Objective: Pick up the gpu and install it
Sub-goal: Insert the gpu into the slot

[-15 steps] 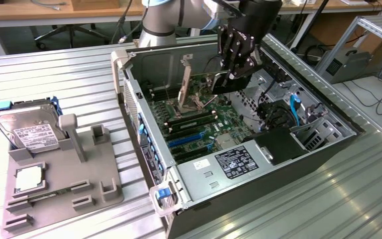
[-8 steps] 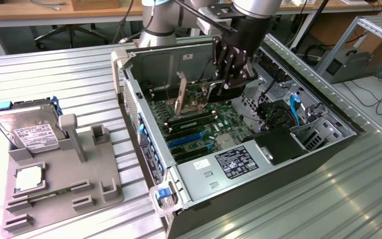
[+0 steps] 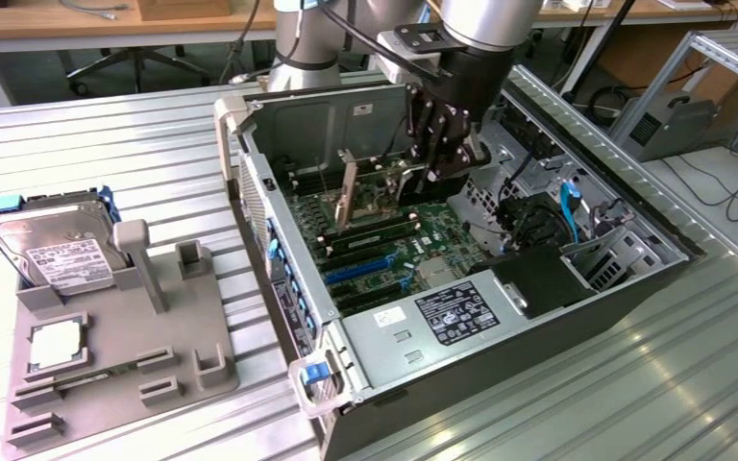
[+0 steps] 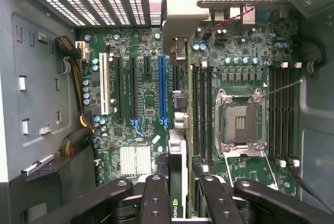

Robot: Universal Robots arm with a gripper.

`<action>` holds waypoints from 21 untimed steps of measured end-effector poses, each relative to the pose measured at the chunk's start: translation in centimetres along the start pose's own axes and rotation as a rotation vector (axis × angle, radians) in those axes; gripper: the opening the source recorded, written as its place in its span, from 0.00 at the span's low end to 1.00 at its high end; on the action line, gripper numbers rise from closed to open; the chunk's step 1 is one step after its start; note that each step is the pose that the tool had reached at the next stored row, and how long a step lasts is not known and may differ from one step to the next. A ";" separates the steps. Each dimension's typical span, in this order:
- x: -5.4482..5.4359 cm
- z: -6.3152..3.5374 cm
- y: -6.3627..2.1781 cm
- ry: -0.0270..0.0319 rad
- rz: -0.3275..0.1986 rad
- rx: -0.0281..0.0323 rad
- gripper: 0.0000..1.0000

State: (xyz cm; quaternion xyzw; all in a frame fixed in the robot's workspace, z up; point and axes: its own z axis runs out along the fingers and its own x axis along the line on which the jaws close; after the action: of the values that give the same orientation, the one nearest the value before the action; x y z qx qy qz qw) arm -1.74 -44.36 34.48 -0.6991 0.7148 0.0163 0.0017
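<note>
Black jointed fingers (image 4: 156, 198) pinch the thin, flat gpu (image 4: 177, 156) edge-on over the green motherboard (image 4: 141, 104). In the exterior view, the gripper (image 3: 436, 173) is at the board's 1 o'clock.

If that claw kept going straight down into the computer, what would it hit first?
The gripper holds the gpu edge-down, so the card would probably touch first, meeting the motherboard at the black slot beside the blue slot. Depth is hard to judge.
</note>
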 end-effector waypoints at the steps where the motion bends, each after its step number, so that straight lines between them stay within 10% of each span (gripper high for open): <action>1: 0.0 0.00 0.00 0.0003 0.000 0.0000 0.27; 21: 1.0 0.06 0.68 0.0001 -0.001 0.0000 0.27</action>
State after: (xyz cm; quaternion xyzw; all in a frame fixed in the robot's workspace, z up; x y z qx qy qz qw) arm -2.45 -45.38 34.41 -0.6995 0.7144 0.0163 0.0017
